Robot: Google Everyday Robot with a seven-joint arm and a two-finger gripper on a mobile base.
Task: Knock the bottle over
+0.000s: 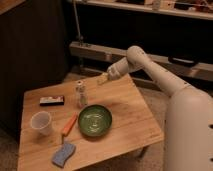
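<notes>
Bottle [80, 93] is standing upright on the wooden bench [131, 112], in the back-middle part of it, just behind the green bowl [95, 121] and apart from it. To the left of the bottle a flat dark box [52, 100] with a light stripe is lying near the back-left corner. A white translucent cup [41, 123] is standing upright at the left side, well apart from the bottle. An orange stick-shaped object [69, 125] is lying between the cup and the bowl, and a blue sponge [64, 154] is lying near the front edge, below it. The pincer [103, 78] is hovering over the far edge of the bench, up and to the right of the bottle, near it but not touching it; if it is open or closed, I cannot tell. The white arm [150, 67] is reaching in from the right side and is bending down toward the bench, with the wide white body of the robot [192, 130] filling the lower right corner.
</notes>
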